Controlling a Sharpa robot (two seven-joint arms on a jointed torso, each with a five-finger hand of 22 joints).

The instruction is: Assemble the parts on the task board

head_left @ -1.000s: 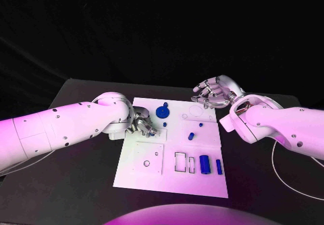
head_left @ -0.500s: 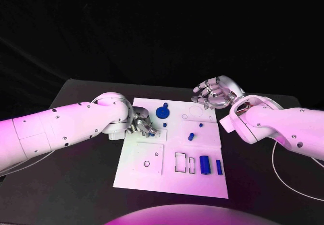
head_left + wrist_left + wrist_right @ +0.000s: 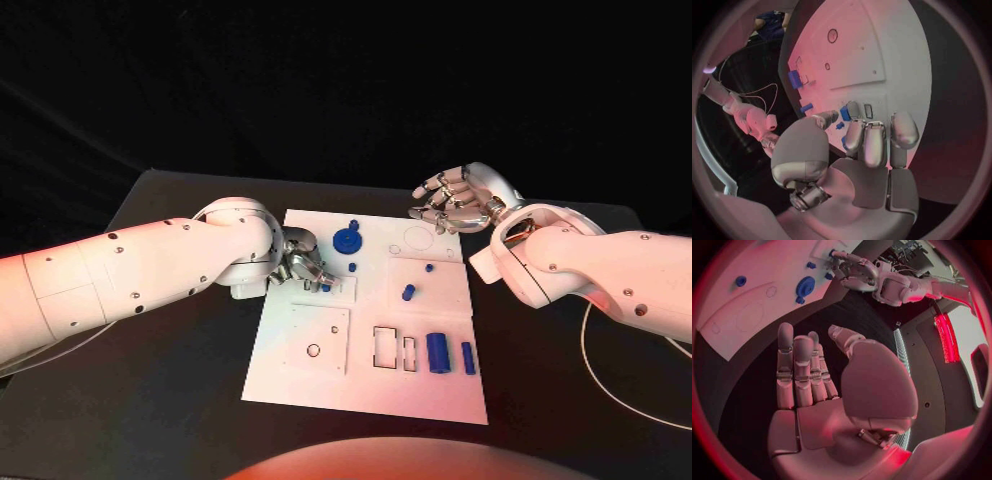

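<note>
- The task board (image 3: 310, 365) lies flat in the middle of the black table (image 3: 159, 400), its long edges running away from the robot
- The left hand (image 3: 300, 266) is raised over the board's left edge, in the far half, fingers curled in together; in the left wrist view a small blue part (image 3: 845, 113) sits right at its fingertips (image 3: 856, 136), touching or nearly so, but I cannot tell whether it is really pinched
- The right hand (image 3: 459, 203) hovers off the board's far right corner, fingers loosely apart and holding nothing
- A large round blue part (image 3: 348, 239) sits near the far edge, left of centre; a small blue peg (image 3: 408, 292) lies mid-board towards the right edge; 2 longer blue parts (image 3: 437, 352) lie side by side near the right edge in the near half, beside 2 empty rectangular slots (image 3: 385, 345)
- Judged from their look, the parts are stiff, light plastic with smooth faces: they should not bend or break, but small ones may slip or roll away
- The small peg is best pinched across its sides with fingertips; the longer blocks across their narrow width, near the middle; the round part by its rim
- The board looks rigid and heavy enough to stay put, though a sideways push at its edge could slide it
- No brand, label or readable writing shows on the board, the parts or the hands
</note>
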